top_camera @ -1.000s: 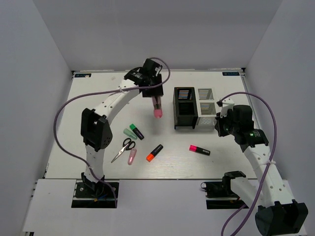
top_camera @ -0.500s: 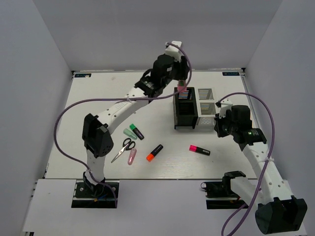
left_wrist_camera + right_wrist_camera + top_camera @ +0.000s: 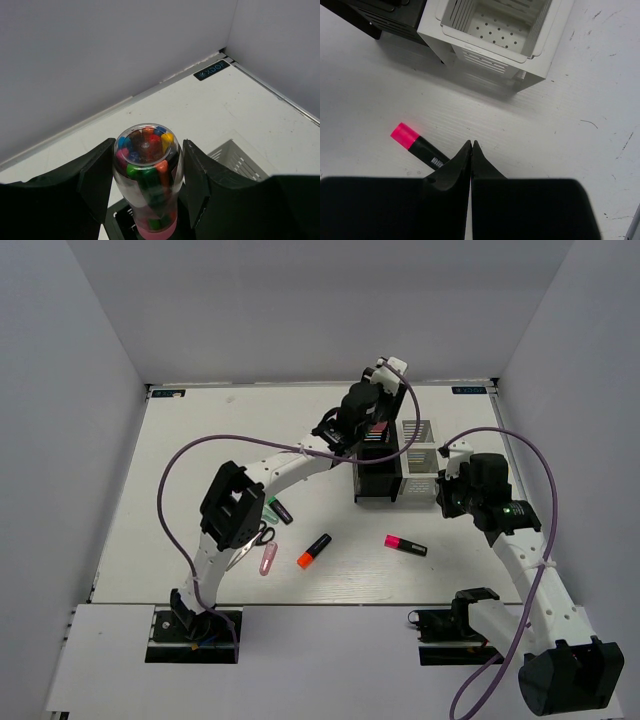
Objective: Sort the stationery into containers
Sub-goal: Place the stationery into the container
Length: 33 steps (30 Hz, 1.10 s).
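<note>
Between the jaws of the left gripper [image 3: 146, 180] sits the pink tube [image 3: 146, 150], clamped, above the black holder [image 3: 121, 224]; the right gripper [image 3: 471, 145] is pressed closed, empty, beside the pink-capped marker [image 3: 417, 146].

A clear tube [image 3: 147, 150], pink-based and filled with red, green, blue and yellow pieces, is seen between the black fingers [image 3: 95, 175] of the left end effector [image 3: 147, 167]. Beside the black right end effector [image 3: 471, 149] a pink-capped black marker [image 3: 420, 147] is seen; beyond it, a white holder [image 3: 485, 57], dotted inside, and a black holder [image 3: 390, 17]
</note>
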Available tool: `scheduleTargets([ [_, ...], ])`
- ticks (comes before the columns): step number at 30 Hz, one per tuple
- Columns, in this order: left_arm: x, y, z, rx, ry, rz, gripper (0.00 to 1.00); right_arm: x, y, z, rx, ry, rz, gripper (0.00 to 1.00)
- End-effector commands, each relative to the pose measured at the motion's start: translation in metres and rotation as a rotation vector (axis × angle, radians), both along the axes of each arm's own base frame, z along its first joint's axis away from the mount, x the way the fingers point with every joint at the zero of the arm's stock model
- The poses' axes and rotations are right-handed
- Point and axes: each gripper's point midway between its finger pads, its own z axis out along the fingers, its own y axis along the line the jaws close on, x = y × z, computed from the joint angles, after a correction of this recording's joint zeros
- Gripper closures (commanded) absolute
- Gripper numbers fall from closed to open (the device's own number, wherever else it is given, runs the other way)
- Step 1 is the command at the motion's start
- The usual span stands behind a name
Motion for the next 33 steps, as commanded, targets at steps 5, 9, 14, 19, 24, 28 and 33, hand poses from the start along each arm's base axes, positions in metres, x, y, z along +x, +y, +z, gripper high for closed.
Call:
scheduleTargets([
  [5, 0.005, 0.011, 0.035, -0.048, -0.114, 0.043, 1.00, 0.005, 0.000, 0.004, -0.011, -0.032, 0.000, 1.00],
  [9, 0.001, 0.015, 0.025, -0.057, -0.096, 0.047, 1.00, 0.005, -0.001, 0.004, -0.015, -0.034, -0.004, 1.00],
  [14, -0.004, 0.018, -0.001, -0.046, -0.052, 0.046, 1.00, 0.006, -0.002, 0.004, -0.016, -0.036, -0.006, 1.00],
  [19, -0.003, 0.020, -0.007, -0.052, -0.034, 0.062, 0.99, 0.005, -0.002, 0.004, -0.013, -0.032, -0.006, 1.00],
  [24, -0.003, 0.018, -0.002, -0.066, -0.023, 0.059, 0.32, 0.004, -0.001, 0.003, -0.015, -0.032, 0.002, 0.71],
  [28, -0.003, 0.016, 0.015, -0.081, -0.036, 0.054, 0.19, 0.004, -0.001, 0.003, -0.013, -0.030, 0.007, 0.46],
  [33, -0.008, 0.018, 0.039, -0.116, -0.030, 0.047, 0.45, 0.001, 0.003, 0.003, -0.003, -0.031, 0.033, 0.69],
])
